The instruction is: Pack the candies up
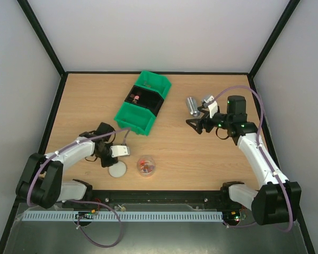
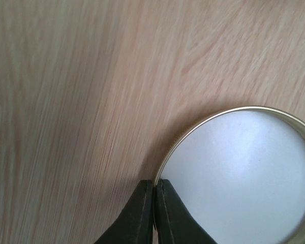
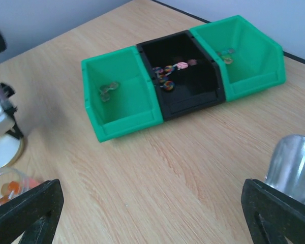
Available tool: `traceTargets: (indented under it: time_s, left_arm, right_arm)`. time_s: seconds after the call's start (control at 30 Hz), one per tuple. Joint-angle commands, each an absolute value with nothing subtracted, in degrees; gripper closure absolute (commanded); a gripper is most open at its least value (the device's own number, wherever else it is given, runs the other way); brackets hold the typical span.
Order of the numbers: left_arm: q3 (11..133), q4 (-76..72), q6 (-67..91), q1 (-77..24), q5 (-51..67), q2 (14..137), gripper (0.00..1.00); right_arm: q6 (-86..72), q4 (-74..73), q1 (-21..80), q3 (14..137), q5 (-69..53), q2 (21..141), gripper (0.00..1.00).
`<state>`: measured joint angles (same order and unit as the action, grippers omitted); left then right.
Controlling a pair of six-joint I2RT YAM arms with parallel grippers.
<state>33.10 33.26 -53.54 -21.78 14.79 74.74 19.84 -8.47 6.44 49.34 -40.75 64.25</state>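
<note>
Only from the left wrist: left tool (image 2: 154, 198) pressed together, pinching the thin brassy rim of the lid (image 2: 244, 178). Lid flat on the bench (image 2: 66, 101), round, with a smooth pale face; bench of light wood grain. From overhead, merely a white disc just left of the jar (image 1: 146, 165), the left tool just behind that disc.

Only from overhead: whole jar, small, clear and round, open-topped, close to the front edge of the bench. Inside, a few candies (image 1: 144, 166), red and orange, near the left tool but apart from it. From the right wrist, same jar cut off at the lower left corner.

Best from the right wrist: more candies beyond the jar, in a row of three glossy plastic bins with sloped open fronts. Two or three in the nearer green bin (image 3: 117, 96), a small mixed-colour heap in the black bin (image 3: 185, 71) at the middle, a few in the farther green bin (image 3: 249, 61). All well ahead of the right tool (image 3: 152, 208).

Right tool spread wide, far right of the jar, blocky black fingers (image 3: 25, 208) at both lower corners, bare bench between them. Scoop (image 3: 295, 162) of smooth rounded shiny metal just behind one finger; touching or not, cannot tell.
</note>
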Motion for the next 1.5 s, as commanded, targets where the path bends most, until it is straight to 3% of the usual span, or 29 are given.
traceTargets:
  time_s: [0.0, 0.27, 0.43, 0.77, 0.97, 1.47]
  left_arm:
    - [39.5, 44.3, -58.0, -14.6, 19.5, 75.6, 0.98]
    - [64.1, 66.9, -59.6, -11.5, 35.9, 83.9, 0.98]
    - [73.1, 70.5, -54.0, -15.4, 45.5, 89.2, 0.98]
    - [79.3, 70.6, -46.5, -21.8, 59.4, 98.1, 0.98]
    - [81.3, 70.5, -44.4, -23.1, 61.9, 102.0, 0.98]
    - [82.7, 74.1, -45.4, -23.2, 63.0, 105.6, 0.98]
  right_arm:
    - [26.9, -12.6, 8.8, 52.1, -45.2, 64.9, 0.05]
    - [40.5, -9.4, 21.1, 53.0, -44.1, 64.9, 0.16]
    - [51.4, -5.3, 30.2, 52.3, -42.2, 65.3, 0.27]
    - [71.4, -5.5, 38.9, 50.7, -40.9, 67.6, 0.39]
    - [77.0, -9.2, 41.3, 51.5, -41.7, 69.2, 0.52]
    - [74.8, -10.2, 41.8, 53.7, -41.0, 70.9, 0.84]
